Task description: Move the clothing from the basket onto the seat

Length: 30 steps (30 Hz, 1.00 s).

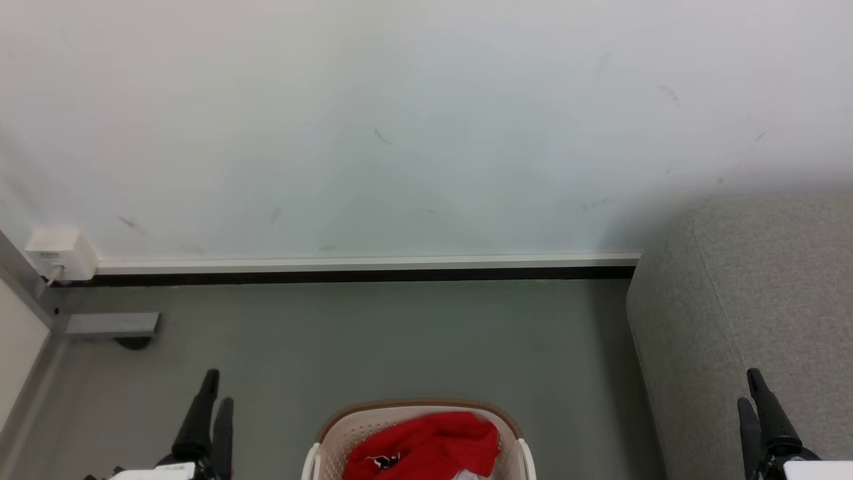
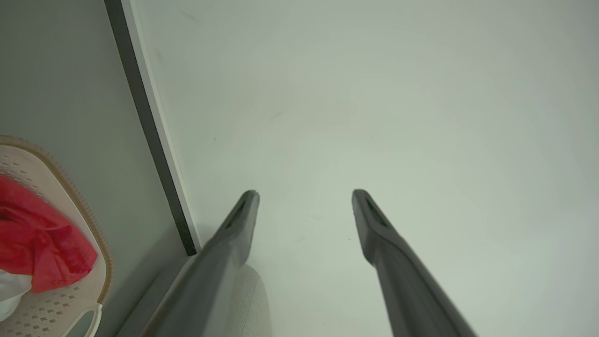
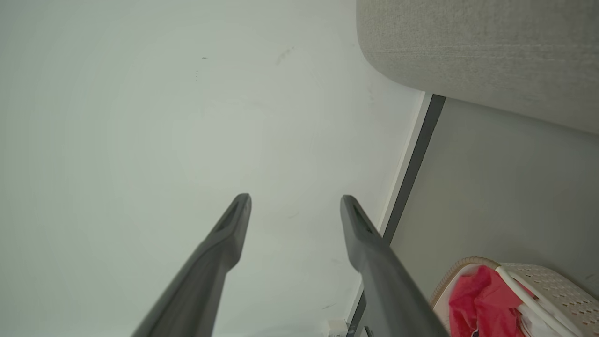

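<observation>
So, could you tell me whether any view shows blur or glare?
Head view: sharp, evenly lit, soft shadow beside the seat. Left wrist view: the left gripper blurs towards the lens. Right wrist view: the right gripper likewise; no glare.

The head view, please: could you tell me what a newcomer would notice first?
The red clothing heaped in the basket at the bottom centre stands out against the grey floor. The big grey seat rises at the right, and the left gripper and right gripper flank the basket, both open and empty.
</observation>
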{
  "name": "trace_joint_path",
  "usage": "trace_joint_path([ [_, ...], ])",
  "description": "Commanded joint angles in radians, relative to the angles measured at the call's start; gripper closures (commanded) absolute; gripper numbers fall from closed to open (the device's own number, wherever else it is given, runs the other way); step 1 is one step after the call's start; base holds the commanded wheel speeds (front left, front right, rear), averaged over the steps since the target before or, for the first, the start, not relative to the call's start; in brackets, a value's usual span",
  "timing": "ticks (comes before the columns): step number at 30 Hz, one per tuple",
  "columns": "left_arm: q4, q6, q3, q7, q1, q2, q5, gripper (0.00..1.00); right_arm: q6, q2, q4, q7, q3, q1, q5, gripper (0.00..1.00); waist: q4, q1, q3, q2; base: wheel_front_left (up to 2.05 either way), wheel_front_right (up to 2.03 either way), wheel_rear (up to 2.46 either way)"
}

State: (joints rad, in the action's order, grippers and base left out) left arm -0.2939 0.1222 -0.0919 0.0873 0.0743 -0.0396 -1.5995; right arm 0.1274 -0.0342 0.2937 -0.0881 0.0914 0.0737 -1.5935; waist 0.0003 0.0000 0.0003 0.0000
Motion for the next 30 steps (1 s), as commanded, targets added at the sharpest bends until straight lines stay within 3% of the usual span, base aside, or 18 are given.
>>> trace_joint_path([
  [1, 0.012, 0.001, 0.003, -0.011, 0.017, -0.004, 0.014, 0.0, 0.003, -0.009, -0.015, 0.011, -0.006, 0.017, 0.024, 0.0, 0.0, 0.0, 0.0, 0.0, 0.0, 0.0, 0.0],
  [10, 0.007, -0.005, 0.009, -0.054, 0.016, -0.005, 0.106, 0.0, 0.003, -0.01, -0.032, 0.054, -0.023, 0.015, 0.184, 0.0, 0.001, 0.0, 0.002, 0.0, 0.0, 0.0, 0.0],
  [30, 0.066, -0.088, 0.046, -0.135, -0.008, -0.008, 0.478, 0.0, 0.004, -0.013, -0.104, 0.135, -0.082, -0.005, 0.642, 0.0, 0.004, 0.0, 0.006, 0.0, 0.0, 0.0, 0.0],
])
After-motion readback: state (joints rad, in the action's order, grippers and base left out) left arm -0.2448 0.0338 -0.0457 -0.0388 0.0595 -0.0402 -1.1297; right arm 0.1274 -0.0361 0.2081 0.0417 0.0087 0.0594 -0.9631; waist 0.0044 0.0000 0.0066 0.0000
